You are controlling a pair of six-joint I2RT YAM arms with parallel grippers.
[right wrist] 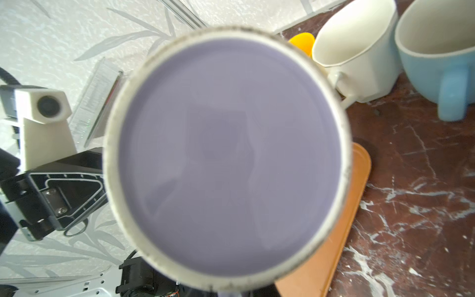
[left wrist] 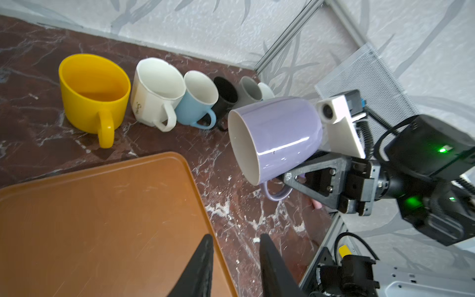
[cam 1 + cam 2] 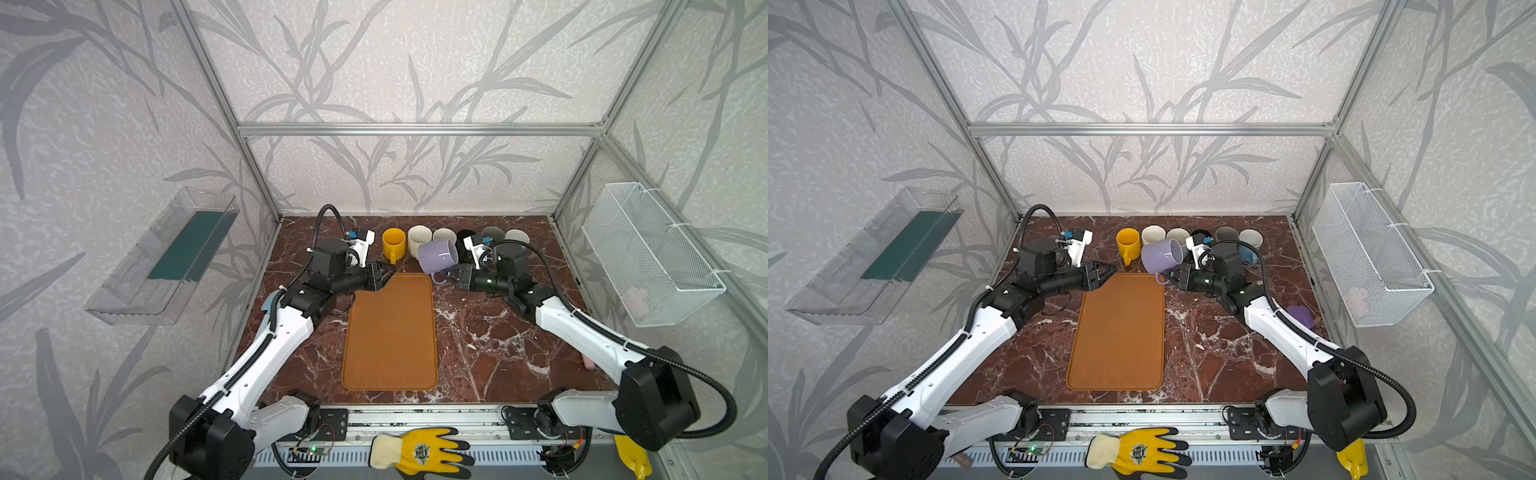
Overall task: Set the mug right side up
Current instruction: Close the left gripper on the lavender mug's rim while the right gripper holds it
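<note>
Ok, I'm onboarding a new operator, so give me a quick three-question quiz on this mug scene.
1. True or false: the lilac mug stands upright.
2. The right gripper grips that mug by its: A rim, B handle, C base.
3. In a top view, what colour is the leftmost mug of the back row?
Key: 1 false, it lies on its side, off the table; 2 B; 3 yellow.

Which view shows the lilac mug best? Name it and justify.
Left wrist view: the lilac mug appears side-on, rim, body and handle visible, handle pinched by the right gripper. Both top views show the mug small and tilted. The right wrist view shows only its base.
</note>
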